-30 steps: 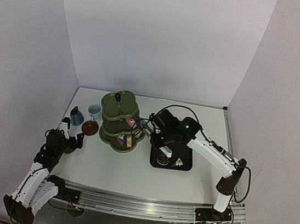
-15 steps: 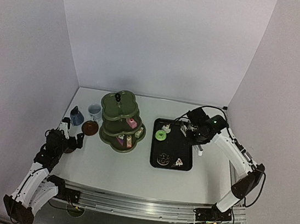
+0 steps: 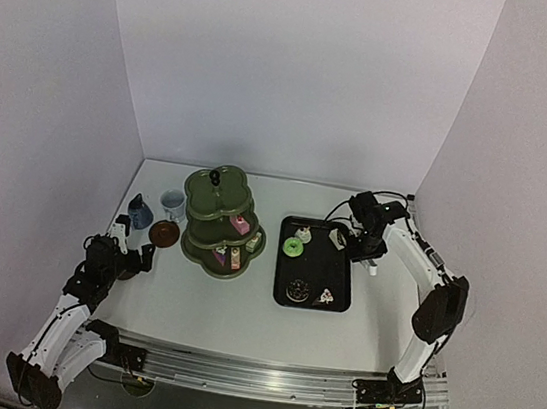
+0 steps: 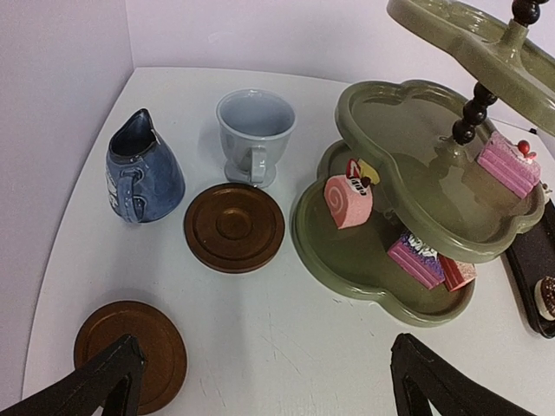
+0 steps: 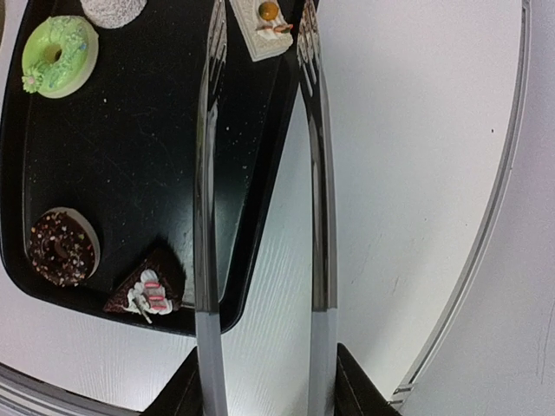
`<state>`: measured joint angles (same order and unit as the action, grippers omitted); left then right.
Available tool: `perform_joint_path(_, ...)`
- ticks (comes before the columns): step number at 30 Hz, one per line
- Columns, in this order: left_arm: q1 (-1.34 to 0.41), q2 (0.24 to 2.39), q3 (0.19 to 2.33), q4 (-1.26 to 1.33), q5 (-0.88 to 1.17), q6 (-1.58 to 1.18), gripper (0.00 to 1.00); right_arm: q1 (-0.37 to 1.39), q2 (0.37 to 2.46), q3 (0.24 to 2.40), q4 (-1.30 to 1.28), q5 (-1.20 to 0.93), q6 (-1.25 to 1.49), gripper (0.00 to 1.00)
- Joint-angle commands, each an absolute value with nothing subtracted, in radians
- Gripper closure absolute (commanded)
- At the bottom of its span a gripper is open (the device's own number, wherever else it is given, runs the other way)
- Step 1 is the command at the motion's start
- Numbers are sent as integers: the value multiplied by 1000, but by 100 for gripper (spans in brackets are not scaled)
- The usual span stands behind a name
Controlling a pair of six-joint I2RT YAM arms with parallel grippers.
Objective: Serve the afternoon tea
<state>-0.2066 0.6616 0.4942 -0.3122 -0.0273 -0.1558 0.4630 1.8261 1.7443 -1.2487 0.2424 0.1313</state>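
From above, the olive-green stand (image 3: pixel 223 223) is seen left of centre on the surface (image 3: pixel 239 311), with small cakes on its lower tiers. The dark-blue jug (image 3: pixel 139 212) and the pale cup (image 3: pixel 172 203) are placed to its left, and a saucer (image 3: pixel 164 234) lies just in front of them. The black tray (image 3: pixel 326 267) is set right of the stand, apart from it. The left claw (image 3: pixel 132 246) is held low near the saucer. The right claw (image 3: pixel 363 245) is positioned at the tray's far right edge.

In the left wrist view, the left claw (image 4: pixel 264 364) is shown released, its fingers (image 4: pixel 104 386) spread wide with nothing between them. A second saucer (image 4: pixel 130 351) lies just beside the left-hand finger. The jug and the cup stand on the surface, off the saucers. A pink roll cake (image 4: pixel 349 201) and a purple-topped slice (image 4: pixel 416 258) are carried on the bottom tier, and a pink slice (image 4: pixel 509 165) on the middle one.

In the right wrist view, the right claw (image 5: pixel 264 386) is clenched on the tongs (image 5: pixel 205 173). A white square cake (image 5: pixel 270 24) is framed between the tong tips; contact cannot be told. A green ring (image 5: pixel 59 55), a chocolate ring (image 5: pixel 62 247) and a chocolate wedge (image 5: pixel 147 290) are left lying on the tray.
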Motion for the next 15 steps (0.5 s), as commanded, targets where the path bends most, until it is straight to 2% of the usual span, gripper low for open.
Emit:
perform_joint_path(1, -196, 672, 512, -277, -16, -146, 1, 433, 1894, 1835, -1207, 219, 39, 59)
perform_joint_path(15, -193, 685, 473, -211, 15, -60, 1, 391, 2015, 1918, -1200, 192, -45, 59)
